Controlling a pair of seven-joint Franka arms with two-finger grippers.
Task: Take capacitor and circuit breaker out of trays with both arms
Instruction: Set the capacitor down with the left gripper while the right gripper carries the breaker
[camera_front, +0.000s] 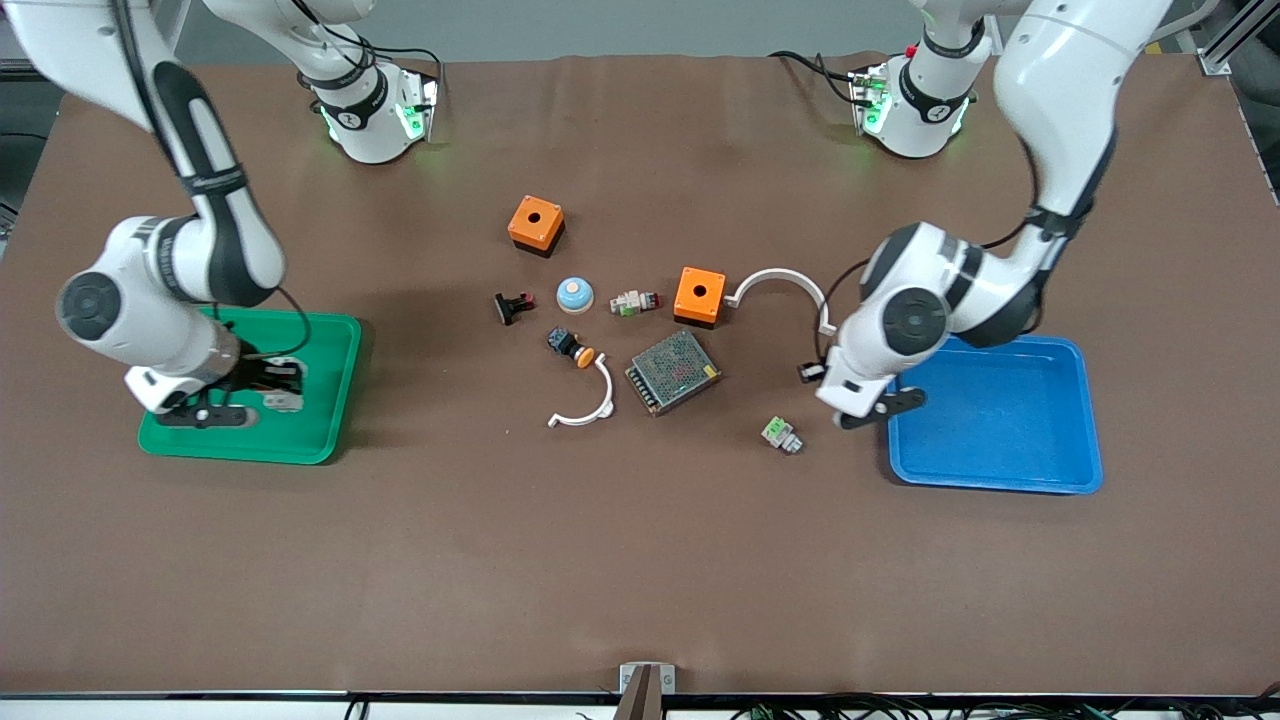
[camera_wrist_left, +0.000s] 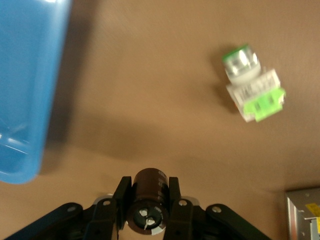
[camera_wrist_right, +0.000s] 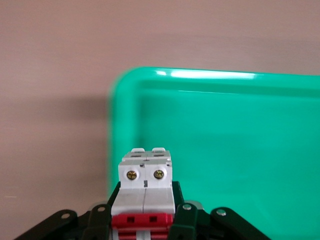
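My left gripper (camera_front: 812, 372) is shut on the capacitor (camera_wrist_left: 148, 200), a small dark cylinder with a pale mark. It holds it above the bare table, between the blue tray (camera_front: 1000, 420) and the white-and-green connector block (camera_front: 781, 434). The blue tray's edge (camera_wrist_left: 25, 85) shows in the left wrist view. My right gripper (camera_front: 280, 385) is shut on the breaker (camera_wrist_right: 145, 192), a white block with red levers. It holds it low over the green tray (camera_front: 320, 340), whose rim (camera_wrist_right: 200, 80) shows in the right wrist view.
Mid-table lie two orange boxes (camera_front: 536, 222) (camera_front: 699, 294), a blue dome button (camera_front: 575, 293), a white-green-red push-button (camera_front: 634, 301), a black clip with red (camera_front: 513, 306), a black-and-orange button (camera_front: 571, 346), a metal mesh box (camera_front: 672, 371) and two white curved pieces (camera_front: 785, 285) (camera_front: 587, 405).
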